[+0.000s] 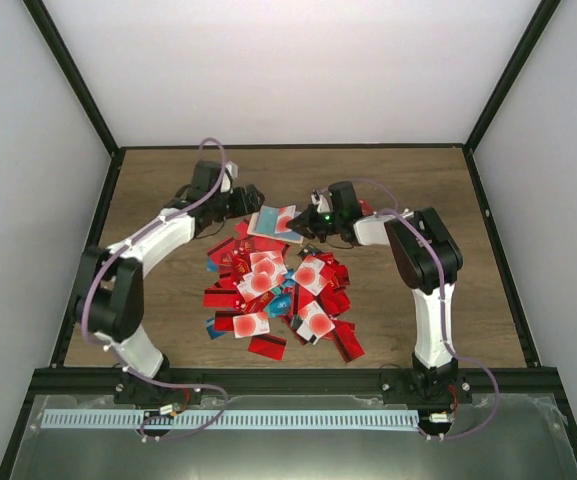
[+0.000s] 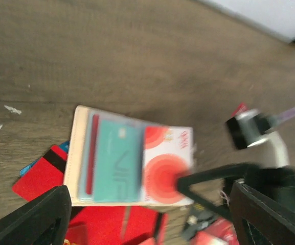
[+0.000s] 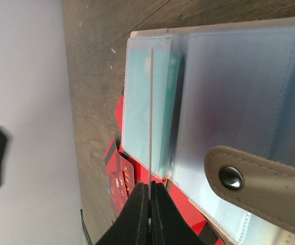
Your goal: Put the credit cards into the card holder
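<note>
the card holder (image 2: 77,153) is laid open on the table (image 1: 408,190), just beyond the far edge of the heap of credit cards (image 1: 273,295). a teal card (image 2: 117,163) is seen tucked in one of its clear sleeves (image 3: 239,92). the right gripper (image 3: 150,190) is clamped on a white card with a red blot (image 2: 160,171), which is held at the holder. the left gripper (image 1: 251,202) is positioned just left of the holder, its fingers (image 2: 40,219) spread wide apart and nothing gripped.

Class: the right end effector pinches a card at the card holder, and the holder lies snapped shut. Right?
No: the card holder lies open, its clear sleeves showing and strap undone, in the right wrist view. The right end effector does pinch a card.
</note>
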Robot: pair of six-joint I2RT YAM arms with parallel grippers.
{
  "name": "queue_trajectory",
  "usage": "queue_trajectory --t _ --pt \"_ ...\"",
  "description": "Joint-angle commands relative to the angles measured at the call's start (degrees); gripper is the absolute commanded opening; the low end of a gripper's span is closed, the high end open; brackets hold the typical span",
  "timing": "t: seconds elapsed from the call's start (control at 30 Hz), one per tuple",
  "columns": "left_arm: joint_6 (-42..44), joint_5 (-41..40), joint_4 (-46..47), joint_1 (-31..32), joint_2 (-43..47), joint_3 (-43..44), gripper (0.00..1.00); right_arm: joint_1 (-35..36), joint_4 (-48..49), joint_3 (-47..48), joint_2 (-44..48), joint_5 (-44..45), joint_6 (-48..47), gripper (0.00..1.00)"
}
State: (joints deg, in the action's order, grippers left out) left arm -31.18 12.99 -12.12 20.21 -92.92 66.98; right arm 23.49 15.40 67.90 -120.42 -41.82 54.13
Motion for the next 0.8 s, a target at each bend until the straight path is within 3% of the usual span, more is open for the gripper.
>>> queue_trajectory --t 0.0,0.13,0.33,0.53,0.77 --pt "9.60 7.24 3.36 -1.35 -8.40 2.78 0.83 -0.77 0.71 1.71 -0.55 -1.60 -0.01 0.01" --pt "12.10 8.27 2.49 -2.37 -15.19 6.23 0.74 -1.55 0.51 1.96 -0.44 -1.70 -0.15 0.01" --pt "16.18 7.16 -1.21 -2.80 -23.35 11.84 0.72 -2.45 0.32 2.20 -0.99 -1.72 -0.64 0.01" --pt "17.34 7.12 -2.39 -2.83 -28.63 14.51 0.70 -2.65 0.13 2.16 -2.06 -1.64 -1.43 0.01" --pt "16.64 9.03 -2.50 -1.58 -30.48 13.33 0.60 -3.19 0.32 -0.40 -0.93 -1.28 -2.12 0.01"
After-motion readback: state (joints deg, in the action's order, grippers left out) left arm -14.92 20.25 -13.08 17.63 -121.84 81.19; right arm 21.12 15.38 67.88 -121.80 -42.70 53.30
